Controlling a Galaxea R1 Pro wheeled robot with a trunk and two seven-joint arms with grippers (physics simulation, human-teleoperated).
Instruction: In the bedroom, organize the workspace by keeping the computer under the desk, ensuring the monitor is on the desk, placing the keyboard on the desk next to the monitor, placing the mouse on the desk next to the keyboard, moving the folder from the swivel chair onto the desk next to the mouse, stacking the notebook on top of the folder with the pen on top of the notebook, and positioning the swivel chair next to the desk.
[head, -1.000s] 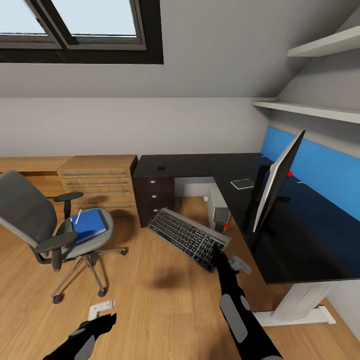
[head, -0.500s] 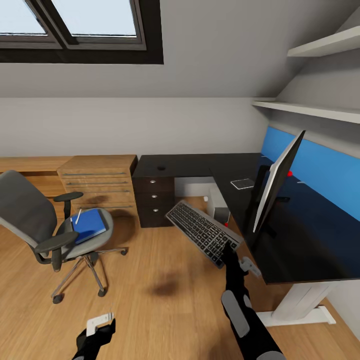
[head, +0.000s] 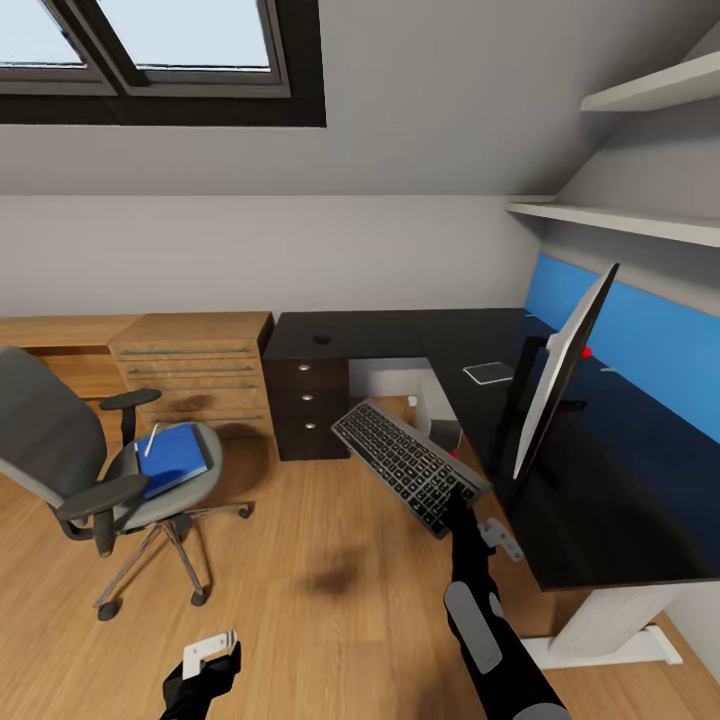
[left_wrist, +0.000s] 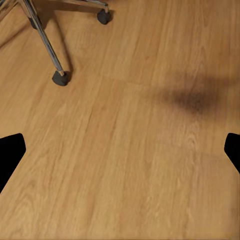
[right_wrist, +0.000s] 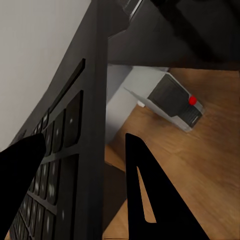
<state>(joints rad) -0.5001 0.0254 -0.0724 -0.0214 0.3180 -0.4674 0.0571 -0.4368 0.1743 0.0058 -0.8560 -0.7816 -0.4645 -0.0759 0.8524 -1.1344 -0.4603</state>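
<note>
Room: attic bedroom — sloped grey wall, skylight window (head: 150, 50), two white shelves (head: 620, 220) at the right, wooden floor (head: 330, 620).
Desk (head: 400, 335): L-shaped, glossy black top, blue back panel, three dark drawers with round knobs at its left end, just beside a light wooden chest (head: 195, 370).
Monitor (head: 560, 370): one, upright on the desk's right wing, seen edge-on.
Keyboard (head: 410, 465): one, off the floor and tilted, its far end near the desk's inner front edge, not resting on the top.
Right gripper (head: 455, 497): closed on the keyboard's near corner; right wrist view shows a dark finger (right_wrist: 150, 200) either side of the frame.
Computer (right_wrist: 177, 102): grey case with a red dot, under the desk — plain in the right wrist view, partly hidden in the head view.
Swivel chair (head: 90, 460): one, well apart from the desk, at the left of the floor.
Folder (head: 172, 458): blue, on the chair seat, a white pen (head: 152, 437) on top.
Left gripper (head: 205, 660): low over bare floor, fingers spread, holding nothing; left wrist view shows two of the chair's castors (left_wrist: 59, 78).
</note>
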